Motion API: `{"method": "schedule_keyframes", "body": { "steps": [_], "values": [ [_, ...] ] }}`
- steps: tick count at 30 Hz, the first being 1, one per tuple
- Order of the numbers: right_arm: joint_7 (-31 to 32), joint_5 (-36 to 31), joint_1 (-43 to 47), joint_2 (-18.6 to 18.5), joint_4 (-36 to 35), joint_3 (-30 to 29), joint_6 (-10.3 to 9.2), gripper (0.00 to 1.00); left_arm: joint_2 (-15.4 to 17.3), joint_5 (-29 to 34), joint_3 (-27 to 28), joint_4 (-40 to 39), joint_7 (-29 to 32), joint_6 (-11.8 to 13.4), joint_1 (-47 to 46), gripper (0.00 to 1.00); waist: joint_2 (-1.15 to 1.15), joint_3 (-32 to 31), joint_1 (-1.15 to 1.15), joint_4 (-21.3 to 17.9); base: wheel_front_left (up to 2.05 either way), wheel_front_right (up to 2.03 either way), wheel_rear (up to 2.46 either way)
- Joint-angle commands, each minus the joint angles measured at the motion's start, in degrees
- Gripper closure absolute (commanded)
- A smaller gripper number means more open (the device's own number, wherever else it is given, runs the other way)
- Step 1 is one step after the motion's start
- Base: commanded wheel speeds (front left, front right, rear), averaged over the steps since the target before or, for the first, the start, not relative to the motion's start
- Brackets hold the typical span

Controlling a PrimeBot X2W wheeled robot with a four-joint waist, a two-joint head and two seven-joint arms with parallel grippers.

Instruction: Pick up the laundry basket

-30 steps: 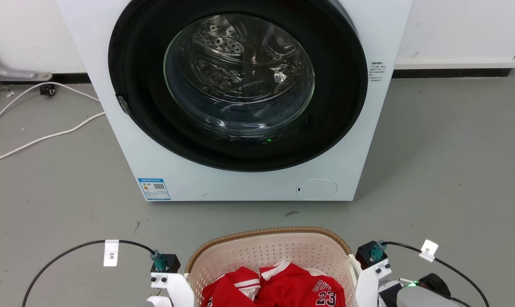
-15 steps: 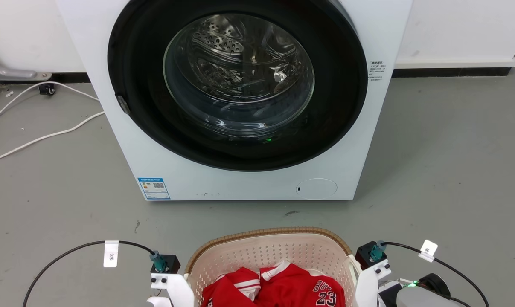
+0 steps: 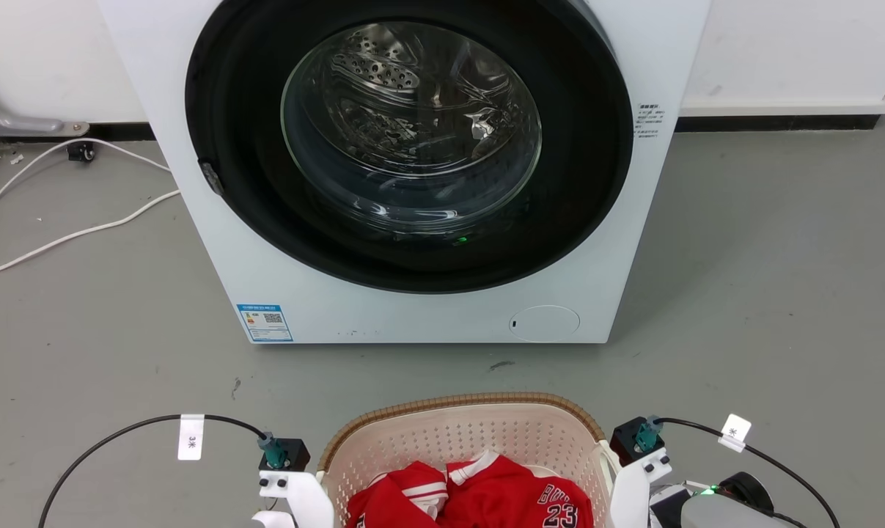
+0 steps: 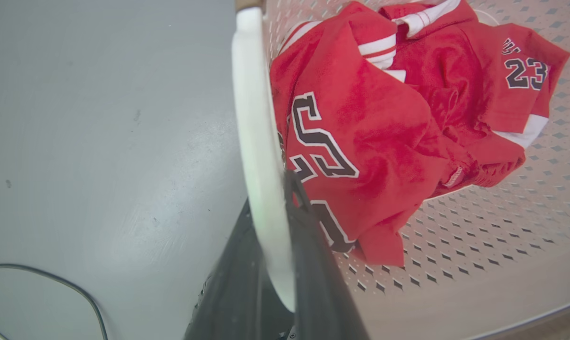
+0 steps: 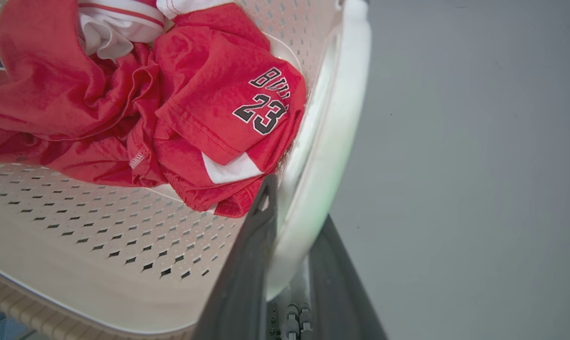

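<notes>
**Two grippers clamping a basket, ready to lift**

Nearest the robot, the left gripper (image 4: 268,193) is closing on the basket's white left handle (image 4: 254,118), one dark finger on each side of it. The right gripper (image 5: 298,203) is pinching the right handle (image 5: 341,108) in the same way. Both grips are looking firm.

The basket (image 3: 457,402) is sitting between the two wrists at the bottom middle of the head view. A crumpled red jersey (image 3: 479,499) numbered 23 is lying inside. Whether the base is resting on the grey floor (image 3: 743,293) cannot be told.

Beyond a strip of bare floor, a white washer (image 3: 339,293) is standing with its round door facing the robot.

To lift well, both arms should probably be rising together at one pace, keeping the rim level. An uneven pull could be tilting the basket or letting a smooth handle slide through the fingers. The load is looking light.

Compared with half a second ago, almost nothing is changing. The rim and wrists are sitting a trace lower in the head view and the washer a trace higher. That may be the camera shifting or the lift starting; it cannot be told which.
</notes>
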Motion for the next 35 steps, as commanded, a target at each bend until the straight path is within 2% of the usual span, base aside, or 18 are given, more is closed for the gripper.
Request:
{"method": "schedule_keyframes", "body": {
  "steps": [1, 35],
  "values": [
    [-0.03, -0.43, 0.34, -0.14, -0.2, 0.22, 0.19, 1.0, 0.63, -0.16, -0.25, 0.22, -0.4, 0.04, -0.84, 1.0, 0.0, 0.01, 0.0, -0.03, 0.0, 0.0, 0.0],
    [-0.73, -0.41, 0.52, -0.11, -0.19, 0.22, 0.19, 1.0, 0.86, -3.44, -3.75, 0.56, -1.12, 0.05, -1.09, 1.0, 0.0, 0.41, 0.0, -0.4, 0.0, 0.0, 0.0]
  ]
}}
